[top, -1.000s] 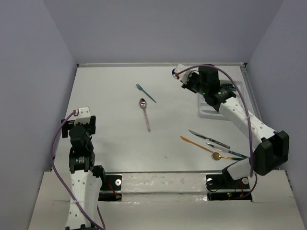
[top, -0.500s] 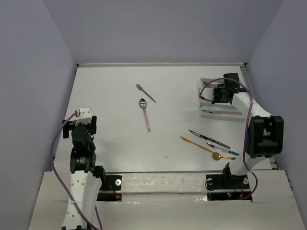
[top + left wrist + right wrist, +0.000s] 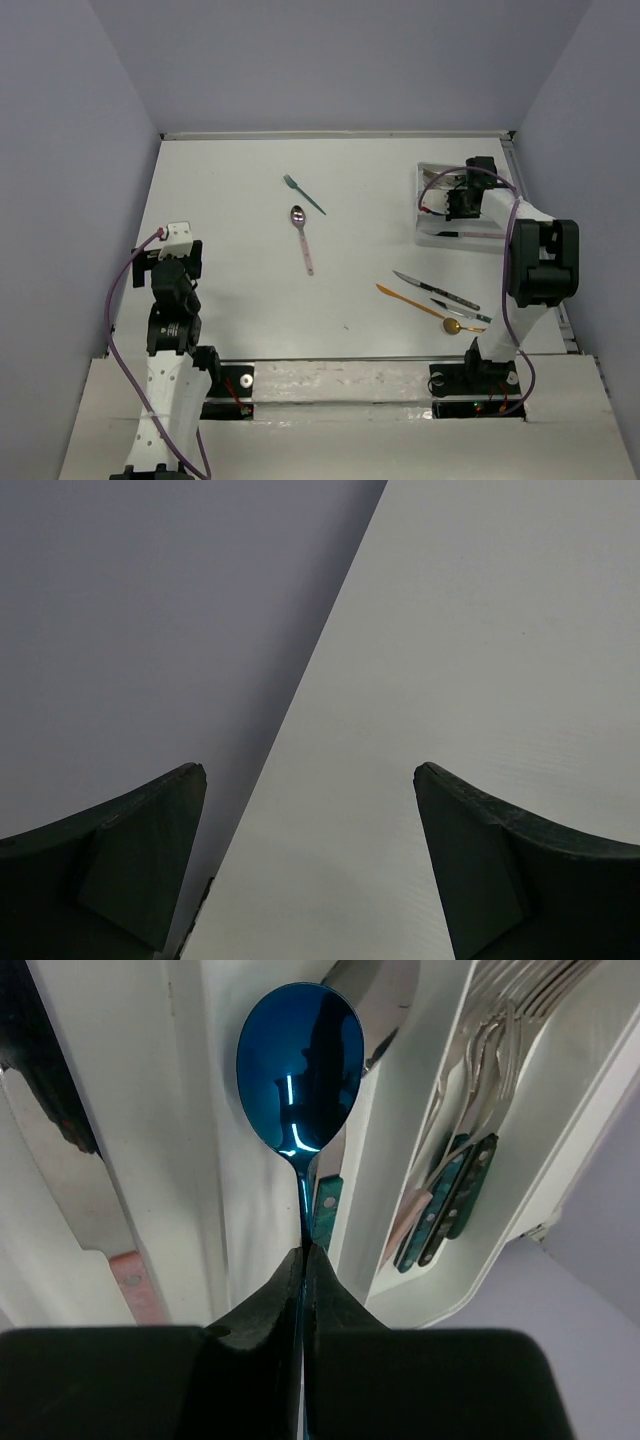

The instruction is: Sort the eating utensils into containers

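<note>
My right gripper [image 3: 306, 1248] is shut on the thin handle of a blue spoon [image 3: 300, 1065], whose bowl hangs over the middle compartment of the white cutlery tray [image 3: 425, 1120]. Another spoon with a teal handle [image 3: 327, 1200] lies beneath it, and several forks [image 3: 500, 1020] fill the compartment to the right. From above, the right gripper [image 3: 462, 200] sits over the tray [image 3: 428, 236] at the far right. On the table lie a teal fork [image 3: 303, 193], a pink-handled spoon [image 3: 302, 237], an orange utensil [image 3: 408, 301], a gold spoon [image 3: 460, 326] and two dark-handled knives [image 3: 435, 289]. My left gripper [image 3: 310, 780] is open over bare table.
The left arm [image 3: 170, 290] stands folded near the table's left edge, beside the grey side wall [image 3: 150, 630]. A pink-handled knife [image 3: 125, 1270] lies in the tray's left compartment. The right arm's purple cable [image 3: 510, 240] loops over the tray's far side.
The right arm swung from the far middle-right back over the tray and lowered the blue spoon toward it. The left arm barely shifted.
</note>
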Robot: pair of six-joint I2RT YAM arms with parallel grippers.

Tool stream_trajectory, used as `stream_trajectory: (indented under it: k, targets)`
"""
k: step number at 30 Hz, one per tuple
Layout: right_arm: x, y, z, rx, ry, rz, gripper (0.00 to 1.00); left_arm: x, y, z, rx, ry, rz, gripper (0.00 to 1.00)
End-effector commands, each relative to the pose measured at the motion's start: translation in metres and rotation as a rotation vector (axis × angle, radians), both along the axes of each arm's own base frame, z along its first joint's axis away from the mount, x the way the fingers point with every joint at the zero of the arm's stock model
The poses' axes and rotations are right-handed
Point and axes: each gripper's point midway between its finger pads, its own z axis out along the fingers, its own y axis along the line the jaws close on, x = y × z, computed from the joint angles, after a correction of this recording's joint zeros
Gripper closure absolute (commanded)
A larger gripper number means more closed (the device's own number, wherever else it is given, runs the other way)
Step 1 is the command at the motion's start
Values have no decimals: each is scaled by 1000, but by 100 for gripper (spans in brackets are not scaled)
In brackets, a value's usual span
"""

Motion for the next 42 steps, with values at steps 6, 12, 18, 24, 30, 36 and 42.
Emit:
stream_trajectory:
  k: [6,12,18,24,30,36,42]
  targets:
    - [41,3,43,28,-196,-12,48,3,4,7,1,-44,32,1]
    - [57,38,130,183,-445,18,34,3,4,8,2,-47,30,1]
    - [41,170,254,760,-597,-50,27,2,3,8,3,-49,27,1]
    - [-3,302,281,1518,-49,-456,32,1,5,7,10,-51,33,1]
    - [-36,381,169,1342,80,-666,28,0,7,5,17,-47,44,1]
    - [-54,416,93,1043,105,-725,28,0,7,5,19,-48,45,1]
    - [-64,427,43,895,182,-769,29,-1,8,5,20,-50,51,1]
